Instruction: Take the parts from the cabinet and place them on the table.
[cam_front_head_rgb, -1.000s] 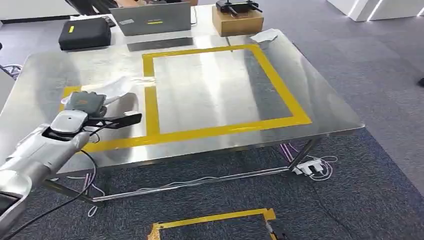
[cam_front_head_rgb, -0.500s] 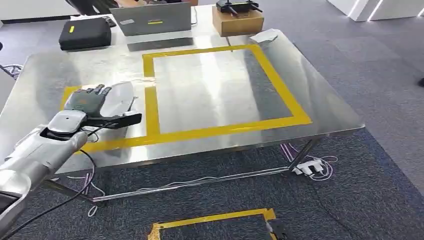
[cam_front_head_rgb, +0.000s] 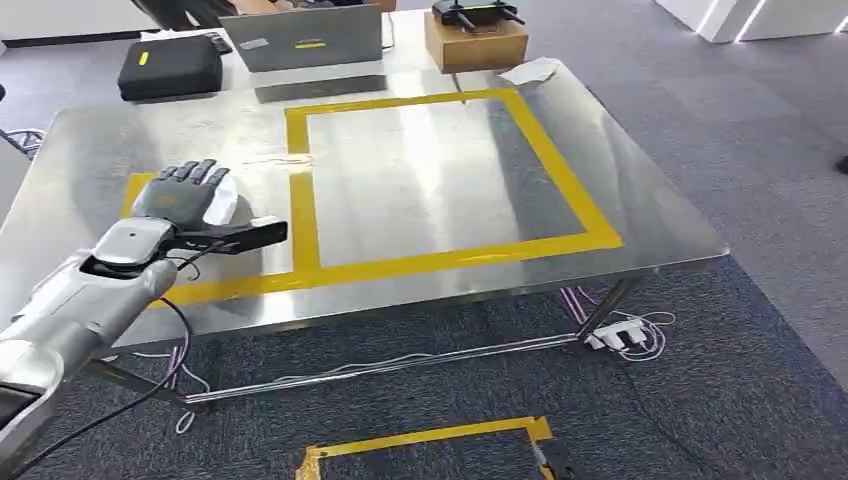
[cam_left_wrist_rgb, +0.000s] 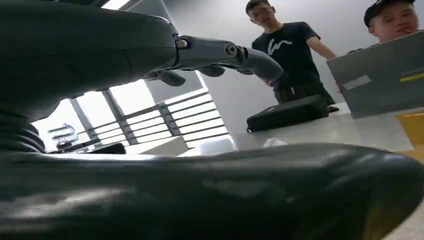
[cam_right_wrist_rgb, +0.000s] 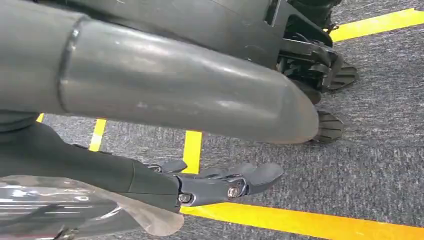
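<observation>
Left hand (cam_front_head_rgb: 180, 195): open, fingers straight and apart, palm down over the left part of the table (cam_front_head_rgb: 430, 180); nothing between thumb and fingers in the left wrist view.

Part: a pale bagged part (cam_front_head_rgb: 226, 203), lying flat on the steel just beside and partly under the left hand's fingers; contact between them impossible to tell.

Placement spot: inside the small yellow-taped patch (cam_front_head_rgb: 135, 185) at the left, beside the large yellow frame (cam_front_head_rgb: 400, 265); probably the marked drop zone, hence the hand so low and flat here.

Reason for the flat palm: likely to lay the limp bag down without creasing it or dragging it along on lift-off.

Right hand (cam_right_wrist_rgb: 220, 182): hanging beside the body over grey carpet, fingers stretched out; a clear plastic bag (cam_right_wrist_rgb: 75, 210) on the outer side of the fingers, thumb in plain view, nothing gripped between thumb and fingers.

Reason for the hanging arm: kept low and away from the table, apparently to leave the left arm room.

Floor: yellow tape line (cam_right_wrist_rgb: 300, 220) beneath the right hand.

Far edge of table: laptop (cam_front_head_rgb: 305, 40), black case (cam_front_head_rgb: 170, 65), cardboard box (cam_front_head_rgb: 475, 42), all well apart from the part.

People: two persons (cam_left_wrist_rgb: 292, 45) behind the table in the left wrist view, none reaching in.

Stage: one part down on the table, by the look of it; next, a straight lift of the left hand.

Risk: bag clinging to the fingers and sliding off the patch.
</observation>
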